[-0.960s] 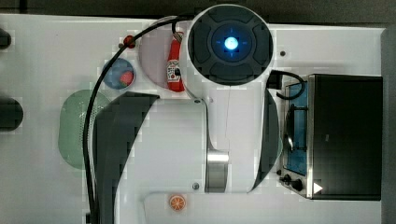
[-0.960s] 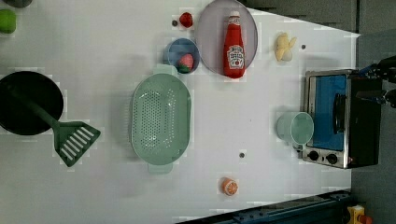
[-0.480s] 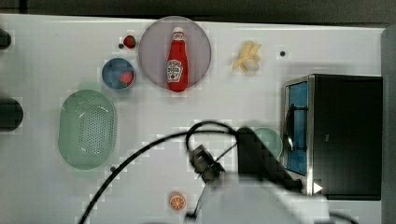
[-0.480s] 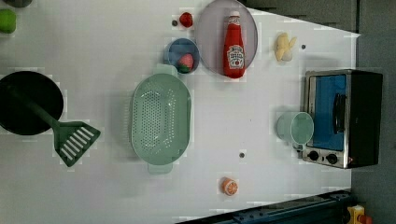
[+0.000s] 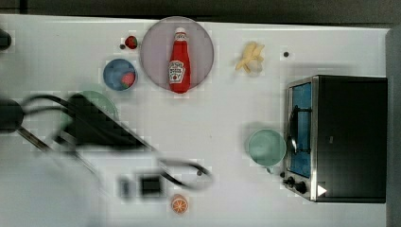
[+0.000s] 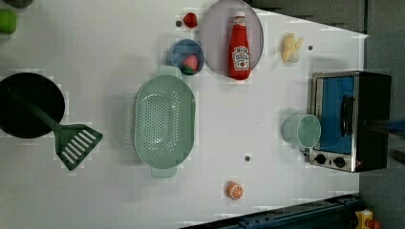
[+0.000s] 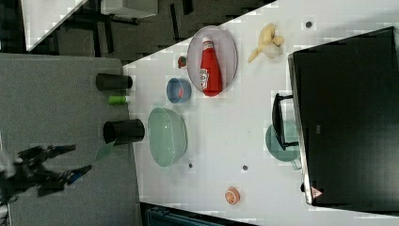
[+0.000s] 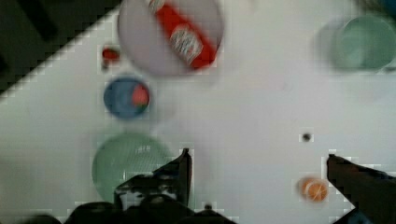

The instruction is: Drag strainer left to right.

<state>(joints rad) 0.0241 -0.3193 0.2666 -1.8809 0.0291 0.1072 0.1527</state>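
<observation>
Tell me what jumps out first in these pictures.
The red ketchup bottle lying on a round plate at the left view's top stands out most. Below it, the pale green strainer sits mid-table, untouched. A toaster oven stands at the left view's right, a green cup beside it.

In the left view, pale mint-green oval plastic strainer (image 6: pixel 164 124) sits mid-worktop (image 6: pixel 119 52), small blue bowl (image 6: pixel 185 56) just above it, red ketchup bottle (image 6: pixel 239 46) on round plate (image 6: pixel 215 28), teal-green cup (image 6: pixel 301 130) beside toaster oven (image 6: pixel 351 119).

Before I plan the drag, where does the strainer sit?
In the left view the strainer sits left of centre, just below the blue bowl, with the spatula further left.
</observation>
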